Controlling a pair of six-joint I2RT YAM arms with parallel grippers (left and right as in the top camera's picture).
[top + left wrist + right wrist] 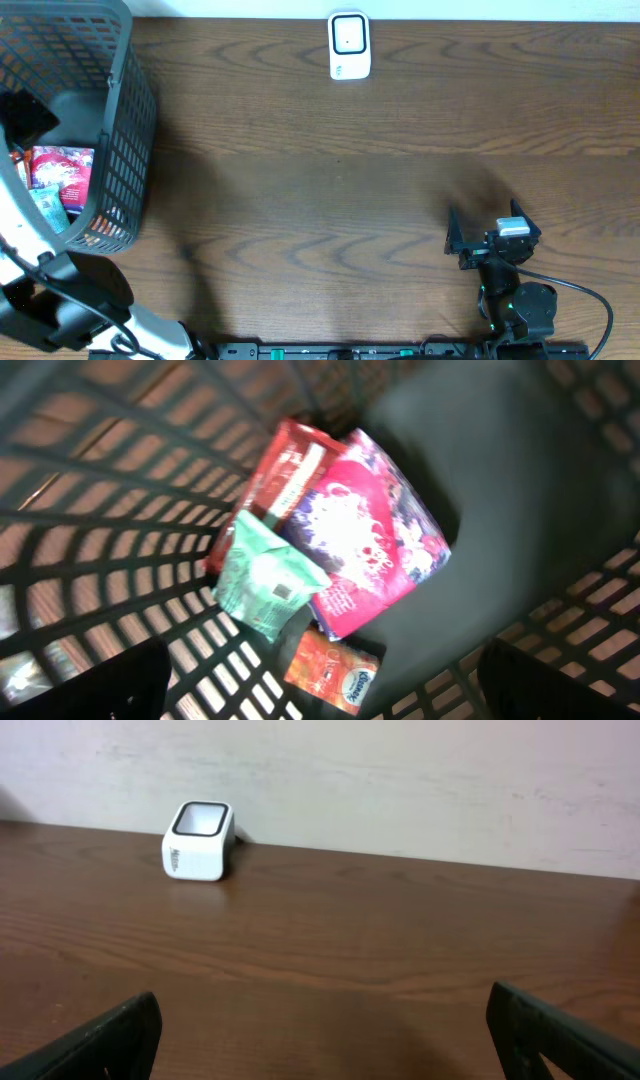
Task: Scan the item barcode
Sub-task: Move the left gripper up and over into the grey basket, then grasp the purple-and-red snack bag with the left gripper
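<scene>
- Overhead view shows the mesh basket [130,120] at the far left of the table [330,180], with the packets inside it; the white barcode scanner [349,45] stands well apart, at the far edge
- Left gripper [320,698] hangs inside the basket with its jaws wide apart and empty; the pile lies directly under it, so the left arm is clearly the nearer one
- Pink packet [365,545] lies flat, turned diagonally to the jaws; a green pouch [265,575] overlaps its edge, a red packet [285,470] lies partly below, and an orange pack [330,670] lies just beside
- Right gripper [490,228] is also open and empty, and it faces the scanner
- Print on the packets is too blurred to read; I see no barcode
</scene>
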